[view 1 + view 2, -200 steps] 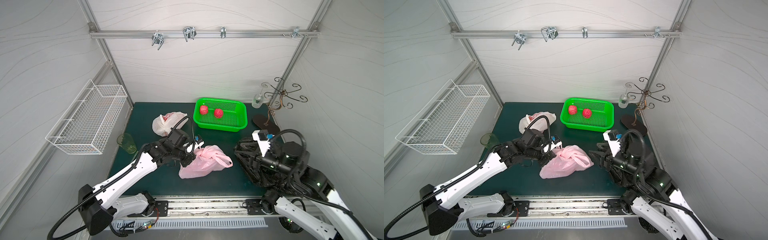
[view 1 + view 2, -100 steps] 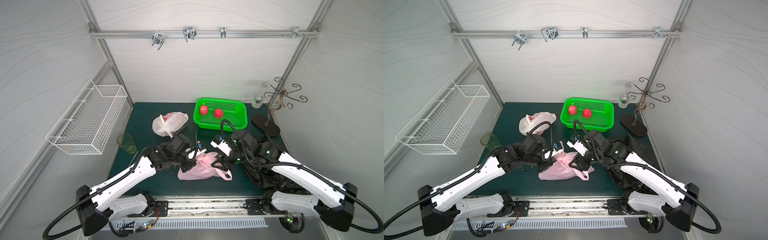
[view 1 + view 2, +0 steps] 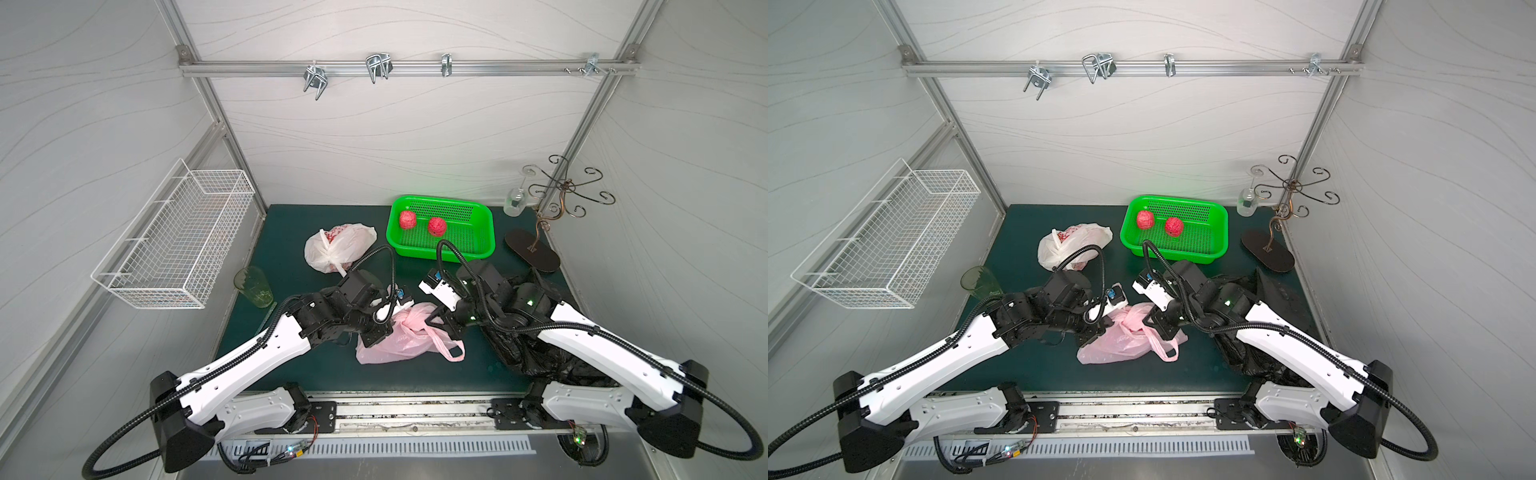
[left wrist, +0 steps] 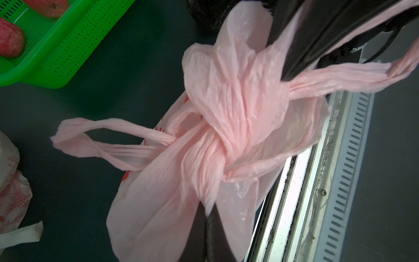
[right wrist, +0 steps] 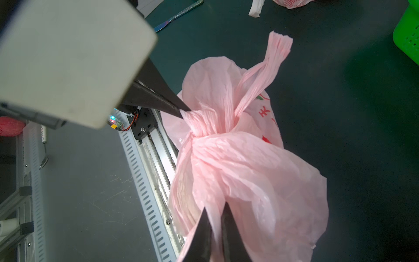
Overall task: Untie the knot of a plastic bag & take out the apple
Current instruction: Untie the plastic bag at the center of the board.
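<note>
left gripper (image 4: 207, 214): pinching pink bag (image 3: 399, 347) at knot (image 4: 205, 147) | right gripper (image 5: 215, 209): clamped on pink bag fold

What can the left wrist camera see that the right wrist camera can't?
Only the left wrist camera shows red apples lying in the green basket, and a crinkly black bag. Only the right wrist camera shows a shiny flat tool on the mat and the left arm's white camera box. Both show the pink bag, its tied knot, the left gripper and right gripper pinching the bag, and part of the basket.
</note>
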Controlling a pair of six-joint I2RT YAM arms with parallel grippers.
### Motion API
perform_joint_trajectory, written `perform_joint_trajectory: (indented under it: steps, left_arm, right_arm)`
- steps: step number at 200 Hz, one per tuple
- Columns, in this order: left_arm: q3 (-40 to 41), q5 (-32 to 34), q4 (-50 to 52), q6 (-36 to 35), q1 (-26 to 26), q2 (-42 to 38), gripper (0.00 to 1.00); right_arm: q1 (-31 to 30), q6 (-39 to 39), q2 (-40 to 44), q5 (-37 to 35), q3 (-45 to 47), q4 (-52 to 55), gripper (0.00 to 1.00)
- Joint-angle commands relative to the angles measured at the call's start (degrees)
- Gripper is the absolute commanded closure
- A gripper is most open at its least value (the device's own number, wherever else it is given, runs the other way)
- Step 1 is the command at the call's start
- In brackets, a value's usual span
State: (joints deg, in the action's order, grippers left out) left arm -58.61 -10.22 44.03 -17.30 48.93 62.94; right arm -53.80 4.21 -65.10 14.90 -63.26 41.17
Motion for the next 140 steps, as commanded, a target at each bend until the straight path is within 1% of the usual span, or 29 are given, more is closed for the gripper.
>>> perform_joint_trajectory:
  steps: [1, 18, 32, 51, 65, 94, 103, 118, 140]
  left_arm:
    - [0.19, 0.22, 0.82, -1.32, 0.56, 0.92, 1.0]
    - [0.64, 1.8, 0.92, -1.1, 0.9, 1.3, 1.0]
    - [0.95, 2.98, 0.63, -0.73, 0.91, 1.22, 1.0]
    - [0.91, 4.23, 0.73, -0.63, 0.91, 1.25, 1.0]
    - [0.67, 4.99, 1.01, -0.54, 0.91, 1.38, 1.0]
    - [0.27, 7.76, 1.18, -0.28, 0.91, 1.47, 1.0]
    - [0.33, 10.08, 1.16, 0.25, 0.91, 1.49, 1.0]
    - [0.34, 16.16, 0.63, 1.63, 0.91, 1.39, 1.0]
    - [-0.01, 25.55, -0.97, 3.5, 0.91, 1.05, 1.0]
  right_arm:
    - [-0.45, -0.69, 1.34, -1.59, -1.59, 0.18, 0.91]
    - [-0.13, -0.45, 2.9, -3.86, -2.12, 0.83, 0.94]
    - [1.66, 0.27, 5.16, -5.66, -2.01, 1.19, 0.98]
    - [7.85, 3.36, 8.56, -8.2, -1.39, 1.88, 1.0]
    - [13.17, 5.38, 10.71, -8.42, -0.49, 2.61, 1.0]
    - [21.56, 9.02, 12.61, -12.31, 0.81, 5.09, 1.0]
    - [23.22, 10.16, 13.08, -13.32, 1.33, 5.35, 1.0]
    - [24.98, 11.45, 13.5, -14.48, 1.74, 5.7, 1.0]
    - [25.32, 11.96, 13.13, -12.5, 2.07, 4.13, 1.0]
